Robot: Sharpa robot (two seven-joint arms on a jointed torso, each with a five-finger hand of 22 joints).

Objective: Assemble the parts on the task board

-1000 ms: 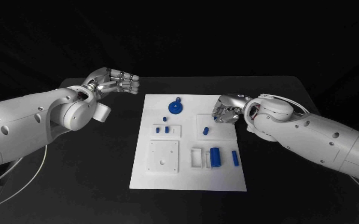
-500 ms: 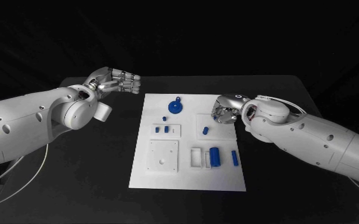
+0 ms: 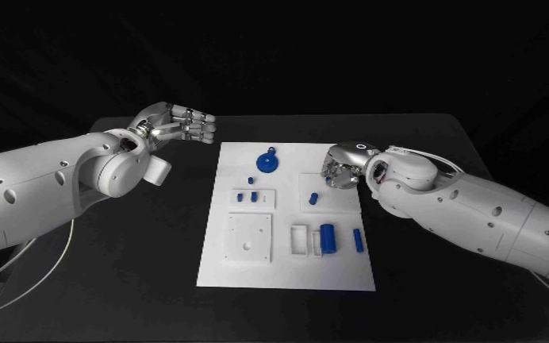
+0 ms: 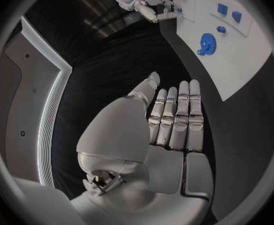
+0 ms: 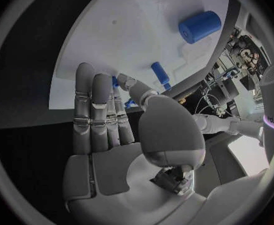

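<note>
Beneath both hands, black table (image 3: 435, 132) bearing white task board (image 3: 235, 271). Left hand (image 3: 181, 125) beside it, right hand (image 3: 343, 167) over its edge; both empty, fingers straight.

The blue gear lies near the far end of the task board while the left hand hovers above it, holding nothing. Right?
Not quite. The blue gear does lie near the far end of the task board, but the head view shows the left hand, holding nothing, off the board above bare table.

Parts (image 3: 328, 239) on task board (image 3: 286, 271) — table (image 3: 424, 136) centre.
</note>
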